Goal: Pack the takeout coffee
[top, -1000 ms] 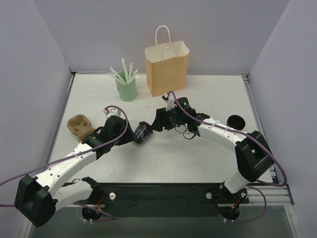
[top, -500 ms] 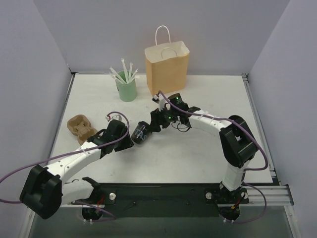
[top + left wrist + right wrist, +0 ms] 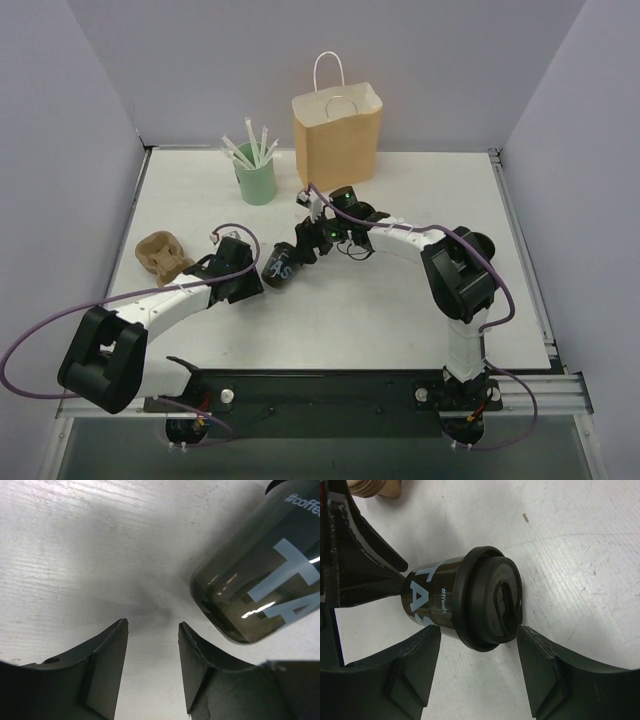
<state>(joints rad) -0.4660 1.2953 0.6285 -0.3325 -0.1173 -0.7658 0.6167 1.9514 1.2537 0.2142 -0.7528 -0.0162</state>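
Takeout coffee [image 3: 470, 600], black, lidded, pale-lettered, lies sideways; left gripper [image 3: 152, 630], right gripper [image 3: 479, 629] both released.

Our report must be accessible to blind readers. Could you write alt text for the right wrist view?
A black lidded coffee cup lies on its side on the white table, lid toward the camera, with the right fingers on either side of it. The left fingers point at its base from the left.
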